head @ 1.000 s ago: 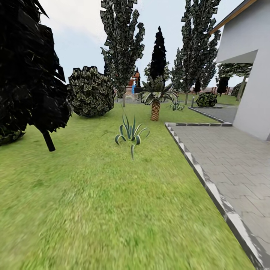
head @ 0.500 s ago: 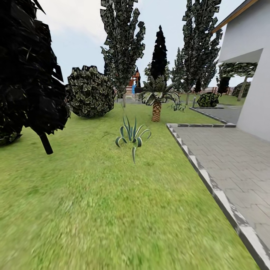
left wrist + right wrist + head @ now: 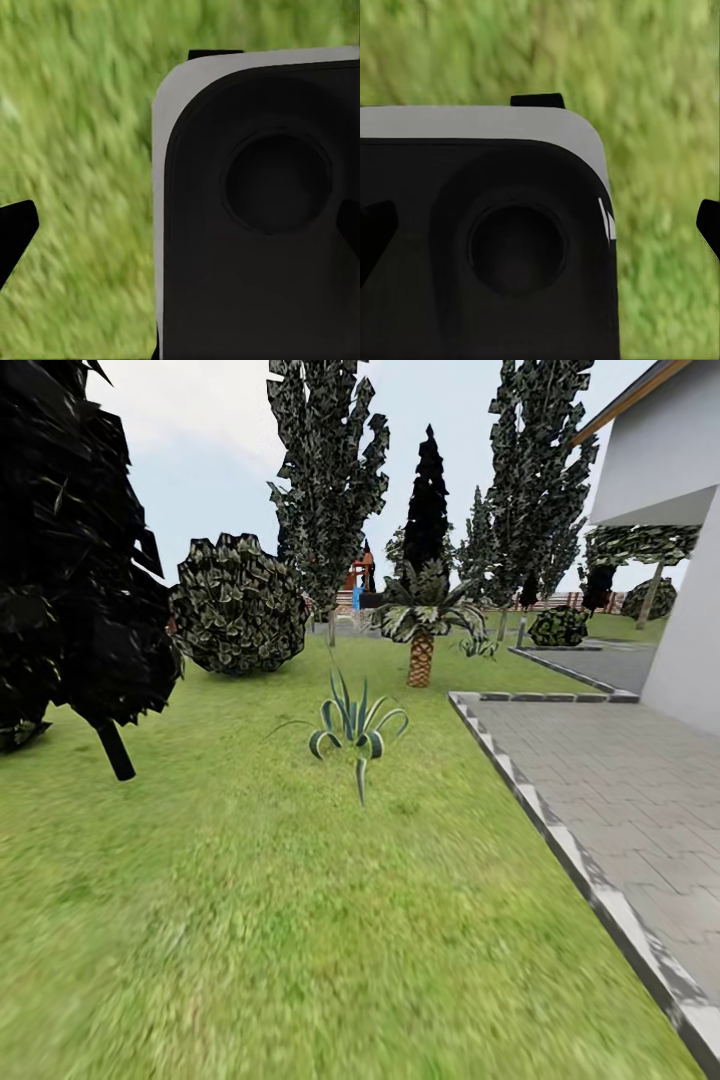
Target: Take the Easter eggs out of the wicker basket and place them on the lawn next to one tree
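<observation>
nearer now, agave (image 3: 352,728) on lawn (image 3: 250,920); no claw beside it.

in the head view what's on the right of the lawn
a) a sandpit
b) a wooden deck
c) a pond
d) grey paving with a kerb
d: grey paving edged by a pale kerb borders the lawn on that side.
</observation>
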{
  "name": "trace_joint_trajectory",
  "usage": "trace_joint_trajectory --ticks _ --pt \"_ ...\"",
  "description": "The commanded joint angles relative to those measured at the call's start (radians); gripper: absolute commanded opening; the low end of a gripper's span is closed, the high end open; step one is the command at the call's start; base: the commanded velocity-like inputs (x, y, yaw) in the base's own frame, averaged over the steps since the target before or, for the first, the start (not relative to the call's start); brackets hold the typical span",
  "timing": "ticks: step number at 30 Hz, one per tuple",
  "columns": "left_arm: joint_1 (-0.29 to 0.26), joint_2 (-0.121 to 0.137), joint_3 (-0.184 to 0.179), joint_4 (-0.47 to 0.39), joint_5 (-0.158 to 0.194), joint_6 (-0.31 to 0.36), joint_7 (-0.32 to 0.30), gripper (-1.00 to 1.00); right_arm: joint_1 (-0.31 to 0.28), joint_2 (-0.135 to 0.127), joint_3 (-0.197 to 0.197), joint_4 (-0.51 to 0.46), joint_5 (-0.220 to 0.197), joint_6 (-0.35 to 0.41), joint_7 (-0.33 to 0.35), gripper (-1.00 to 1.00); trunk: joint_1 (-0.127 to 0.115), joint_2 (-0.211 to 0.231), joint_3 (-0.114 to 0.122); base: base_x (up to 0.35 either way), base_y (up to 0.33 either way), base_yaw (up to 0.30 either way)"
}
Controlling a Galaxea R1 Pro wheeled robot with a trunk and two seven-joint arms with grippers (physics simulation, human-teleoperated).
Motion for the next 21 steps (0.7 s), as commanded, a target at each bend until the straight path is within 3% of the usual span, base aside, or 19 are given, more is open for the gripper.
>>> trace_joint_trajectory --ticks 1,21 --pt "0.0 0.0 0.001 -0.001 0.0 -0.001 -0.001 1.0 -0.001 0.0 -0.005 0.001 0.0 -0.004 0.0 1.0 0.001 0.0 -0.001 0.332 0.091 0.0" --pt "0.0 0.0 0.001 -0.001 0.0 -0.001 -0.001 1.0 -0.001 0.0 -0.005 0.001 0.0 -0.004 0.0 1.0 0.001 0.0 -0.001 0.329 0.14 0.0"
